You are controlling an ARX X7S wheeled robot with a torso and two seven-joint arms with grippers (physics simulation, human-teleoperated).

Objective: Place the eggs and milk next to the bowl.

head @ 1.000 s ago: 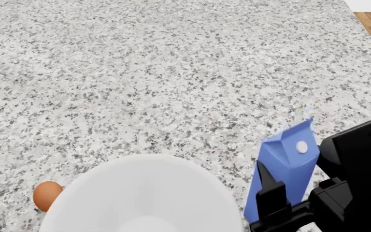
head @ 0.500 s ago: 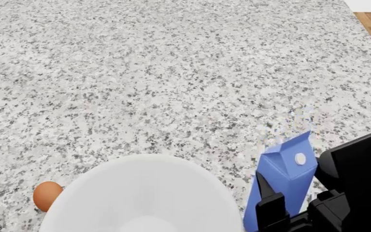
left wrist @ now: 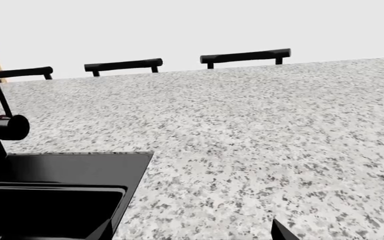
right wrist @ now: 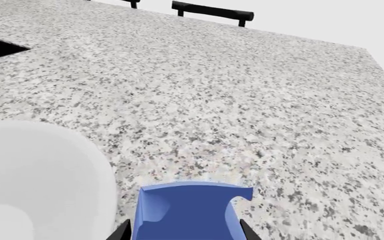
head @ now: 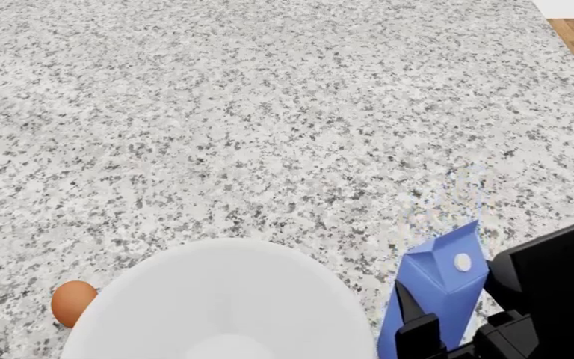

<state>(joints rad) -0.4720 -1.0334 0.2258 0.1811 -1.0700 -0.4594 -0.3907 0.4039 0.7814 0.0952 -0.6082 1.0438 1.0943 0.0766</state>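
One egg by the bowl, milk in the right gripper's hold

Speckled granite counter (head: 267, 112) fills most of the head view. Big white bowl (head: 222, 303) sits at the near edge, cut off by the frame bottom. Small orange-brown egg (head: 72, 302) lies on the counter just beside the bowl's left rim, touching or nearly so; can't tell which. Only that egg shows.

Blue milk carton (head: 435, 288) stands just right of the bowl, white cap (head: 463, 262) on its slanted top, tilted a bit. Right gripper (head: 457, 340) is closed on the carton's upper part, w/ black fingers (head: 417, 333) on either side of it. Right wrist view agrees: carton's gable top (right wrist: 192, 210) fills the space between two dark fingertips, w/ the bowl's rim (right wrist: 78, 165) close alongside. Can't tell whether the carton's base is on the counter.

Left gripper: two dark fingertips (left wrist: 282, 231), set wide apart, poke into the left wrist view, so it is open. That view also shows a black sink (left wrist: 52, 195), a black faucet (left wrist: 2, 125) and three chair backs (left wrist: 245, 56) past the counter's far edge
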